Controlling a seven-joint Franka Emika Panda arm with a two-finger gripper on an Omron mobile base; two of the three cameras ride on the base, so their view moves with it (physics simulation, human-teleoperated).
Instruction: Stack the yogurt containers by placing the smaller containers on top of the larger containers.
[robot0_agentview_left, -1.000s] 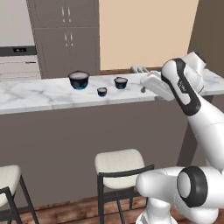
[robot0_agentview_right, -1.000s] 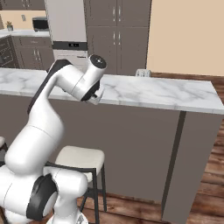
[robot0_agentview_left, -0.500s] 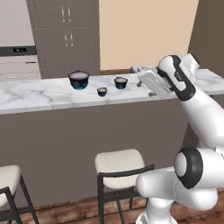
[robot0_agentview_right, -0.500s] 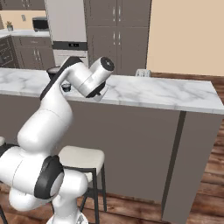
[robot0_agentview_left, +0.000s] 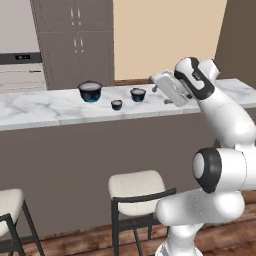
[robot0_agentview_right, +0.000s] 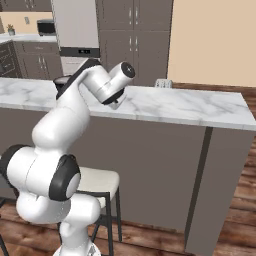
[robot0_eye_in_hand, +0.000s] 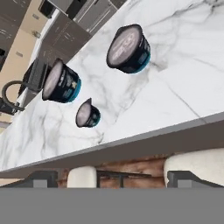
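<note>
Three dark yogurt containers with pale tops and blue bases stand apart on the marble counter (robot0_agentview_left: 45, 107). The large one (robot0_agentview_left: 90, 92) is at the left, the tiny one (robot0_agentview_left: 116, 104) is in front of the gap, and the medium one (robot0_agentview_left: 138, 94) is at the right. My gripper (robot0_agentview_left: 157, 83) hovers open just right of the medium cup, above the counter, holding nothing. In the hand view the medium cup (robot0_eye_in_hand: 129, 48) is nearest, with the large cup (robot0_eye_in_hand: 61, 82) and the tiny cup (robot0_eye_in_hand: 87, 114) beyond it. The fingertips (robot0_eye_in_hand: 41, 178) stand wide apart.
A small white appliance (robot0_agentview_right: 163, 83) sits at the back of the counter behind my hand. Stools (robot0_agentview_left: 137, 187) stand below the counter's front edge (robot0_eye_in_hand: 131, 146). Tall grey cabinets (robot0_agentview_left: 75, 45) and an oven line the far wall.
The arm has swung the hand a little up and left, toward the medium cup. The jaws stayed open. None of the cups moved.
</note>
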